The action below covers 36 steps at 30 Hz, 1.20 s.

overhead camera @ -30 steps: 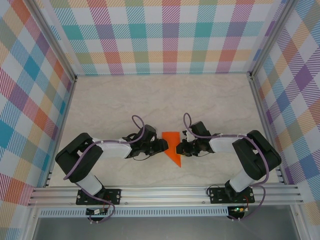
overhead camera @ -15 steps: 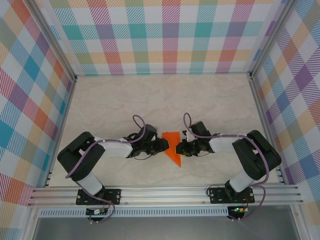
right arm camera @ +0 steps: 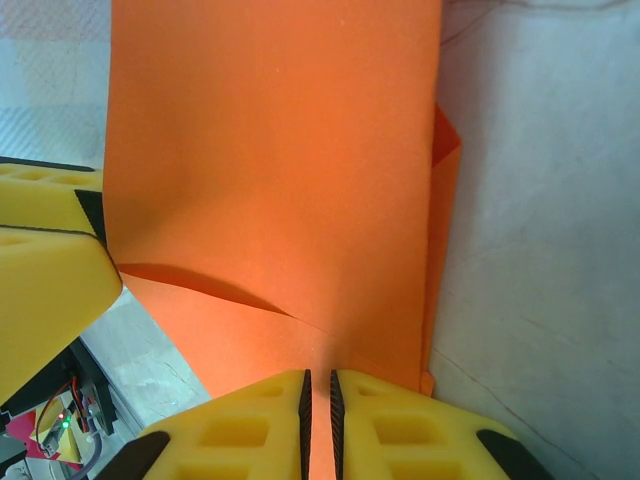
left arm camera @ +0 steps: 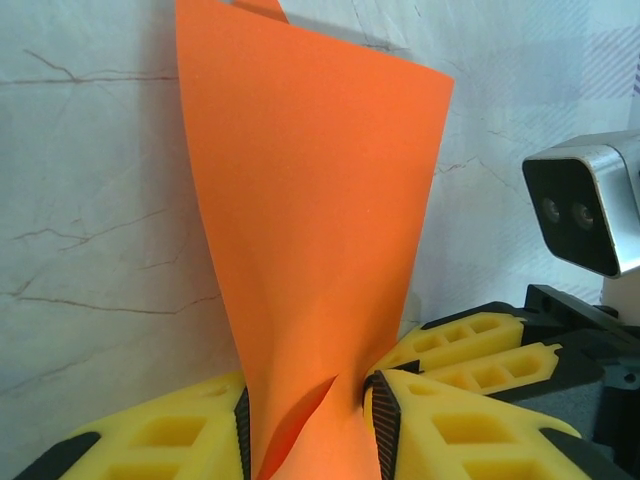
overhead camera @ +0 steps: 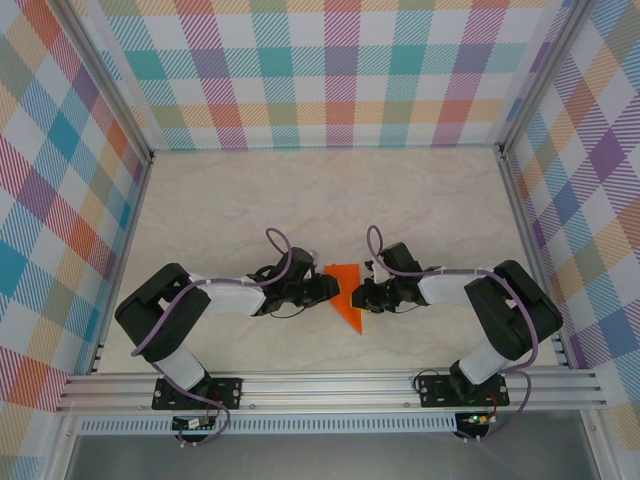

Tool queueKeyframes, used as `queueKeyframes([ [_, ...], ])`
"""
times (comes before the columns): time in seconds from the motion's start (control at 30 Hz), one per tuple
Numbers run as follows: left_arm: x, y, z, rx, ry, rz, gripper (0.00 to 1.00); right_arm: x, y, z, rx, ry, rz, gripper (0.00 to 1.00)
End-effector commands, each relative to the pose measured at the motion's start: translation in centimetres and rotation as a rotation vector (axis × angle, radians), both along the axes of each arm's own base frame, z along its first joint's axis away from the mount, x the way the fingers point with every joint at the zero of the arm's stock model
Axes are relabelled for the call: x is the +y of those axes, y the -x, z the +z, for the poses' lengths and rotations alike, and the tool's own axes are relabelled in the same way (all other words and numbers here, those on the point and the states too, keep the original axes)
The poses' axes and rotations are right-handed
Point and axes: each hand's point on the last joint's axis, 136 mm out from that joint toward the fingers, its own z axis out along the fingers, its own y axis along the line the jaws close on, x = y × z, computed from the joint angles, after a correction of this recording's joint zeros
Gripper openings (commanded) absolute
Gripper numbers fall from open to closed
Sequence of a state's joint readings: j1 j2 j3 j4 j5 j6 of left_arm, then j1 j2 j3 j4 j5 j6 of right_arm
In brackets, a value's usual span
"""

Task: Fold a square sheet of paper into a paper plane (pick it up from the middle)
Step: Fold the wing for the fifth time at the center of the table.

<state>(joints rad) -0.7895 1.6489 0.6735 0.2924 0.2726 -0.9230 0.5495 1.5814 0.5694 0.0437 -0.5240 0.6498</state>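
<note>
Left fingers (left arm camera: 450, 420) are still part open around one side and right fingers (right arm camera: 400, 425) clamp the opposite side of the orange paper plane (overhead camera: 347, 297), between both arms over the counter (overhead camera: 250, 200), near-centre.

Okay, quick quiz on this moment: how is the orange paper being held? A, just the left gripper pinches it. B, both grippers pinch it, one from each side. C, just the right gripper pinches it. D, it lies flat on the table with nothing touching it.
C: the left gripper has its yellow fingers still part open around the orange paper, and the right gripper is closed on the opposite side of it.
</note>
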Motion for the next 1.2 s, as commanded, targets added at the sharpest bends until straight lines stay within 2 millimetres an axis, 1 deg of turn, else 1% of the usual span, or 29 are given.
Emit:
queueKeyframes([
  [0.0, -1.1, -0.8, 0.6, -0.047, 0.013, -0.035, 0.36, -0.3, -0.3, 0.0, 0.000, 0.024, -0.005, 0.16],
  [0.03, -1.2, -1.0, 0.6, -0.049, 0.012, -0.036, 0.36, -0.4, -0.3, 0.0, -0.001, 0.030, -0.005, 0.16],
  [0.13, -1.6, -1.0, 0.2, -0.040, 0.022, -0.048, 0.25, -0.6, -0.6, 0.3, -0.010, 0.048, -0.014, 0.16],
  [0.23, -1.4, -1.0, 0.1, -0.036, 0.026, -0.029, 0.18, -0.9, -1.1, 1.0, -0.034, 0.052, -0.030, 0.17],
  [0.33, -0.9, -0.9, -0.1, -0.035, 0.014, -0.014, 0.15, -1.0, -1.7, 1.8, -0.048, 0.034, -0.041, 0.18],
  [0.43, -0.9, -0.7, -0.1, -0.032, 0.012, -0.017, 0.13, -0.8, -2.4, 2.2, -0.054, 0.019, -0.045, 0.18],
  [0.5, -1.0, -0.5, -0.1, -0.032, 0.017, -0.019, 0.12, -0.9, -2.7, 1.8, -0.049, 0.033, -0.048, 0.18],
  [0.63, -1.1, -0.3, 0.0, -0.034, 0.018, -0.011, 0.11, -1.2, -3.0, 0.4, -0.031, 0.076, -0.057, 0.17],
  [0.73, -1.2, -0.2, 0.2, -0.041, 0.021, -0.008, 0.11, -1.7, -3.0, -0.7, -0.017, 0.117, -0.060, 0.16],
  [0.83, -0.9, -0.2, 0.1, -0.047, 0.002, -0.004, 0.16, -1.9, -2.8, -1.5, -0.006, 0.133, -0.050, 0.15],
  [0.87, -0.7, -0.2, 0.0, -0.049, -0.010, -0.005, 0.20, -2.0, -2.7, -1.7, -0.007, 0.141, -0.048, 0.14],
  [1.03, -0.5, -0.6, -0.1, -0.063, -0.034, -0.020, 0.29, -2.1, -2.5, -2.3, -0.007, 0.147, -0.021, 0.13],
  [1.17, -0.7, -1.1, 0.1, -0.068, -0.014, -0.036, 0.30, -1.7, -2.4, -2.5, -0.009, 0.126, 0.013, 0.13],
])
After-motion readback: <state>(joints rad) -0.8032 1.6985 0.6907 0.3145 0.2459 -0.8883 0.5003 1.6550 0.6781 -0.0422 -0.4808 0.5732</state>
